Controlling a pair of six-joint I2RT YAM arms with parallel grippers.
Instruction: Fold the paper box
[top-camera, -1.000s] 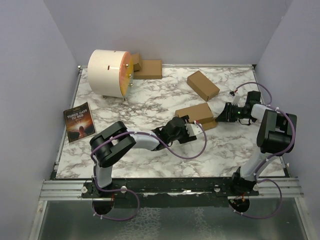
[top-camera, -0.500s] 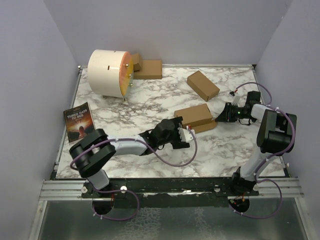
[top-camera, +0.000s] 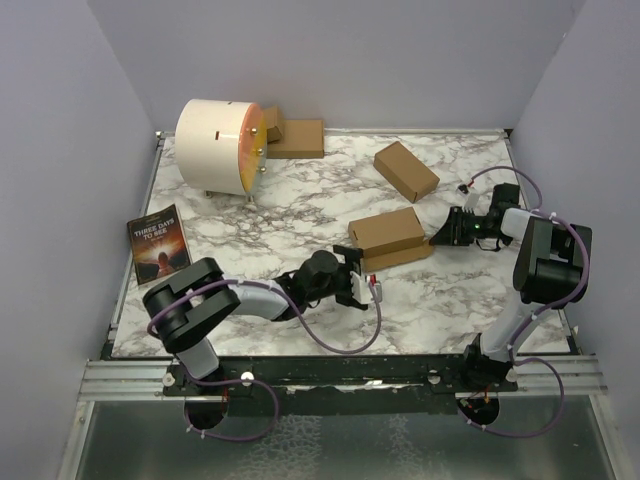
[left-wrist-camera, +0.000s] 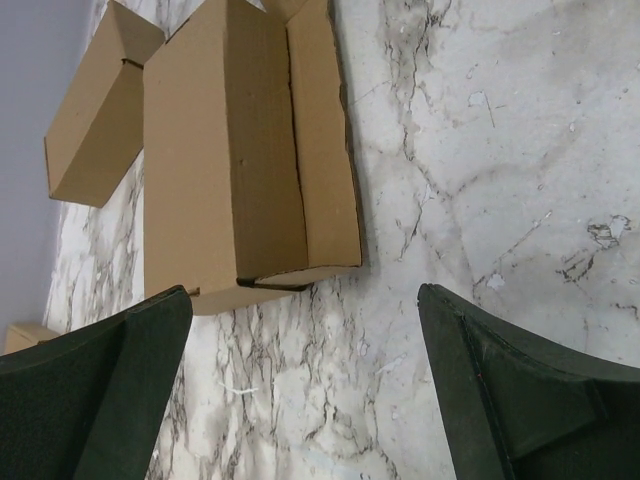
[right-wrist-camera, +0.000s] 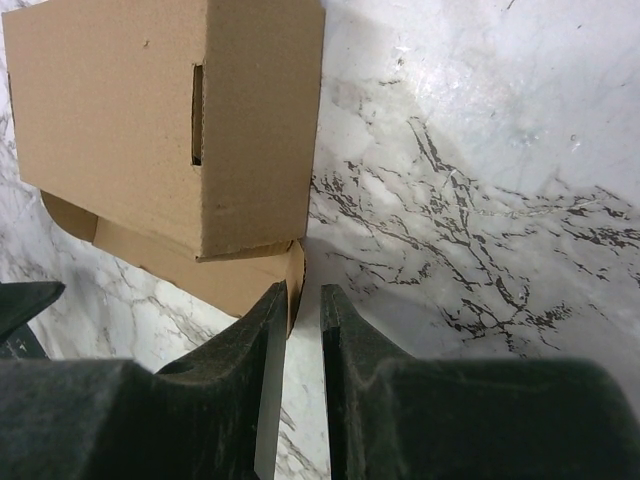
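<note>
My left pincer is released wide at lower centre; my right pincer is around the box's flap, not yet gripping it.

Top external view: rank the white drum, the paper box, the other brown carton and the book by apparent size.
White drum
paper box
then the book, and last the other brown carton

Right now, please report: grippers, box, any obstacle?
Left gripper open, off the paper box. Right gripper part open around its loose side flap, not yet tucked. Second carton apart, no obstacle.
</note>
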